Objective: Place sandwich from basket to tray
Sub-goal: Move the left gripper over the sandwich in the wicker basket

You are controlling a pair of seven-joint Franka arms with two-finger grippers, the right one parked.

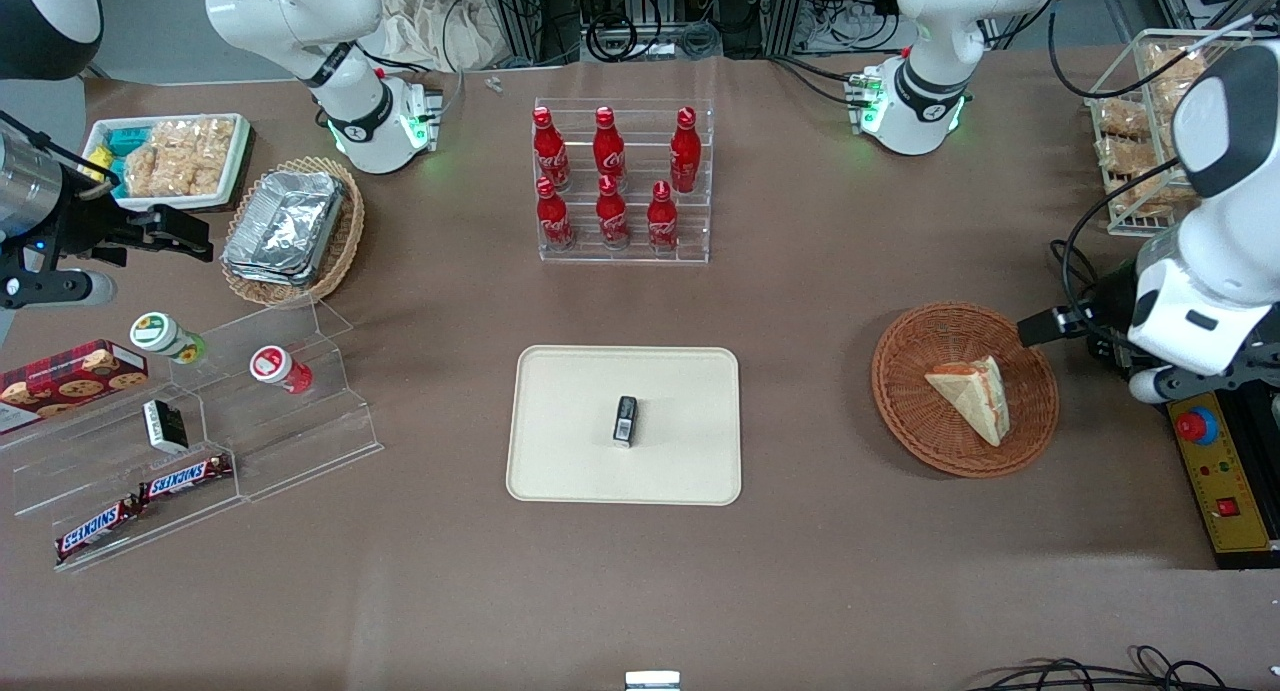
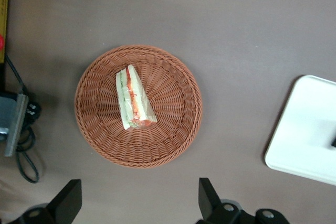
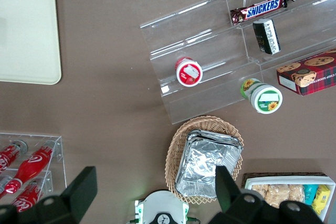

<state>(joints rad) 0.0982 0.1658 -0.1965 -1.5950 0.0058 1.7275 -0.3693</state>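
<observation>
The sandwich is seen lying on its side inside the basket, roughly at its middle, with the red and green filling edge turned up toward the wrist camera. The basket is set on the counter toward the working arm's end, well apart from the tray, on which a small black box is already resting near the centre. The hand is held high above the counter, just off the basket's rim, with its fingers spread wide and nothing between them. The step in hand is judged to be the approach and grasp. It would be done well if the hand were first centred over the wedge and turned so that the two fingers come down on the flat bread faces, across the narrow thickness, not along the length. The descent should be stopped before the fingertips press into the wicker. Since the bread is likely soft, only a light closing force is advised, so that the filling is not squeezed out. For the later placing, a bare part of the tray beside the black box should be chosen, so that the box is not knocked.
</observation>
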